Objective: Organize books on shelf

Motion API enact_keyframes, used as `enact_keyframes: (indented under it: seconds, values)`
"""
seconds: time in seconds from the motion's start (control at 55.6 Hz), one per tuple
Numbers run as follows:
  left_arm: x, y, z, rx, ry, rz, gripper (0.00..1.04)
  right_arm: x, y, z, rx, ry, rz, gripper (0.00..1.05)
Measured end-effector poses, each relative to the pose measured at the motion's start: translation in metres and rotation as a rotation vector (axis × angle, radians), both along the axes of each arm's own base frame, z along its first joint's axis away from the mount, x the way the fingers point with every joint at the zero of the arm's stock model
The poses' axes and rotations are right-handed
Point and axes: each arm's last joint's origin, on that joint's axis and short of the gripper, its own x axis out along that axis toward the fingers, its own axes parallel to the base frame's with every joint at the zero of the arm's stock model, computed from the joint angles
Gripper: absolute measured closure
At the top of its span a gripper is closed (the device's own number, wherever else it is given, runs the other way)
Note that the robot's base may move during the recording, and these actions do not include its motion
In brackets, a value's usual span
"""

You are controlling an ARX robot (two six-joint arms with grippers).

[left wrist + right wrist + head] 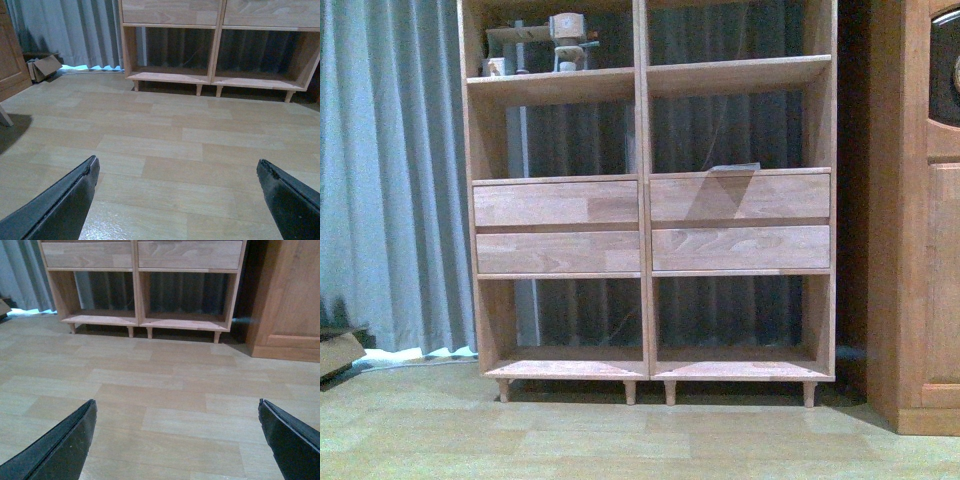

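Left fingers (55,210) apart | right fingers (50,452) apart | open floor (175,150) reaches shelf (556,252) base edge

The floor (640,440) along the bottom of the frame lies open right up to the shelf (643,120). Its two bottom compartments, centre frame, are open-fronted and roomy. Above them the closed drawers (556,226) form a solid band. The two compartments over the drawers are open too, though a thin flat thing (735,167) lies on the right-hand ledge. Small objects (560,45) crowd the upper-left compartment. A darker cabinet (920,220) walls off the right edge. A curtain (390,170) and a cardboard box (335,350) close the left.
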Motion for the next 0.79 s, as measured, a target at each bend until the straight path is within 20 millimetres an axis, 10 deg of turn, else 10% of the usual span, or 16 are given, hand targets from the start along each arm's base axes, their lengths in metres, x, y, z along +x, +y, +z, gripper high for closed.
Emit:
enact_keyframes:
  seconds: [0.792]
  values:
    - [0.0000,0.0000,0.0000,0.000,0.000,0.000,0.07,0.0000,0.0000,0.0000,0.000,0.000,0.000,0.07]
